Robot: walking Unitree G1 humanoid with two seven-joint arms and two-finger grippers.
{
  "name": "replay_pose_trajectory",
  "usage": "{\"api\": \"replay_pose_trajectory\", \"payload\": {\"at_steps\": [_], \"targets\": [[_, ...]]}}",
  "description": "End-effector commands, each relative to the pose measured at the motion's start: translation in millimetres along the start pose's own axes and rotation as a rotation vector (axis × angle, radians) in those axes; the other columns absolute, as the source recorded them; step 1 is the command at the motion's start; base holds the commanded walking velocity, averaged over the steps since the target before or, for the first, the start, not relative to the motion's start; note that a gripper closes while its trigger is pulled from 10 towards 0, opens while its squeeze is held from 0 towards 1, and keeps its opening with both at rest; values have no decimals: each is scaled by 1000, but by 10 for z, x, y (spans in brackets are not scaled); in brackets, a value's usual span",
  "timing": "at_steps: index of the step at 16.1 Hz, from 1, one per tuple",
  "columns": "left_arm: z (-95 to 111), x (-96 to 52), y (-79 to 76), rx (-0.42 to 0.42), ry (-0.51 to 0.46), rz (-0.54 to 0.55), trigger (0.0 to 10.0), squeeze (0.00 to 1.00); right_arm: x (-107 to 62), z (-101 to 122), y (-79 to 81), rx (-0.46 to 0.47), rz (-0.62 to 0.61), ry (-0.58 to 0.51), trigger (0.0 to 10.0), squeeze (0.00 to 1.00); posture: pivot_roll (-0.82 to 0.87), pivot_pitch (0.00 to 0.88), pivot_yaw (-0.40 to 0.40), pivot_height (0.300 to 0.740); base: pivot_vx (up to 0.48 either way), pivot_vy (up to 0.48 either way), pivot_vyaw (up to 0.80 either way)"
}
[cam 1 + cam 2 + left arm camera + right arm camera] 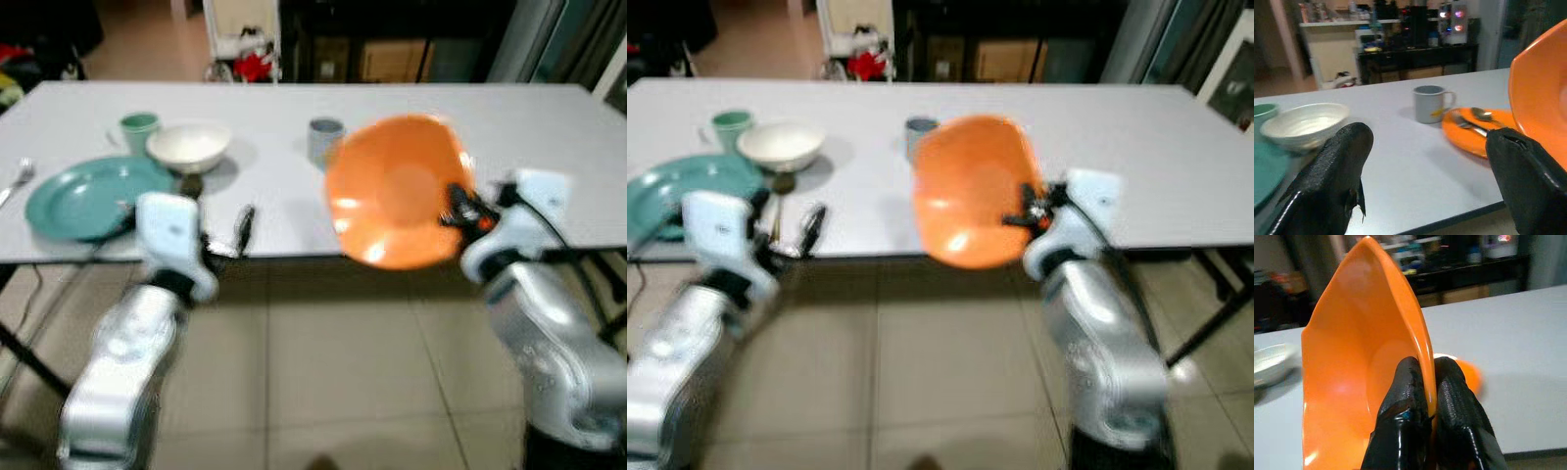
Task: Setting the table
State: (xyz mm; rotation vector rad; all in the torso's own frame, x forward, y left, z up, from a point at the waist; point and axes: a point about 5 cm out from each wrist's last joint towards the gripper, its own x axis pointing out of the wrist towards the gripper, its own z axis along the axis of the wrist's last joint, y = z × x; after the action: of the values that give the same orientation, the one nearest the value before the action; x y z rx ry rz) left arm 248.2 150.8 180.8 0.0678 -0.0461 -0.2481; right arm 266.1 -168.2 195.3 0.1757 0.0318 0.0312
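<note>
Left gripper (220, 235), lower left of frame, fingers apart, empty. Right gripper (1425, 396) clamped on orange bowl (397, 191) rim, bowl tilted at table (549, 137) near edge, centre frame. Advise levelling bowl, lowering onto orange plate (1476, 137) beside grey mug (1429, 103).

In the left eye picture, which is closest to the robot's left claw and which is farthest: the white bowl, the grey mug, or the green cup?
From the left claw:
1. White bowl, just beyond the claw on the table.
2. Green cup and grey mug, too close to call: the cup sits behind the bowl to the left, the mug off to the right beside the orange bowl.
</note>
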Motion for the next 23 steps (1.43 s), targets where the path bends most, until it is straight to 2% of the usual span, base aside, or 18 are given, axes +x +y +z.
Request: {"api": "replay_pose_trajectory", "payload": {"at_steps": [1, 6, 12, 23], "targets": [[47, -6, 57, 27, -17, 16, 10000, 0, 46, 77, 41, 5, 17, -42, 10000, 0, 3, 0, -11, 740, 356, 0, 0], [47, 0, 47, 31, -19, 6, 10000, 0, 88, 95, -3, 7, 4, -48, 10000, 0, 5, 0, -10, 740, 362, 0, 0], [39, 20, 16, 32, -22, -6, 10000, 0, 102, 88, -20, 14, 4, -42, 10000, 0, 2, 0, -15, 740, 361, 0, -723], [52, 50, -11, 42, -42, -14, 10000, 0, 135, 134, -3, 17, 17, -61, 10000, 0, -6, 0, -21, 740, 356, 0, 0]]}}
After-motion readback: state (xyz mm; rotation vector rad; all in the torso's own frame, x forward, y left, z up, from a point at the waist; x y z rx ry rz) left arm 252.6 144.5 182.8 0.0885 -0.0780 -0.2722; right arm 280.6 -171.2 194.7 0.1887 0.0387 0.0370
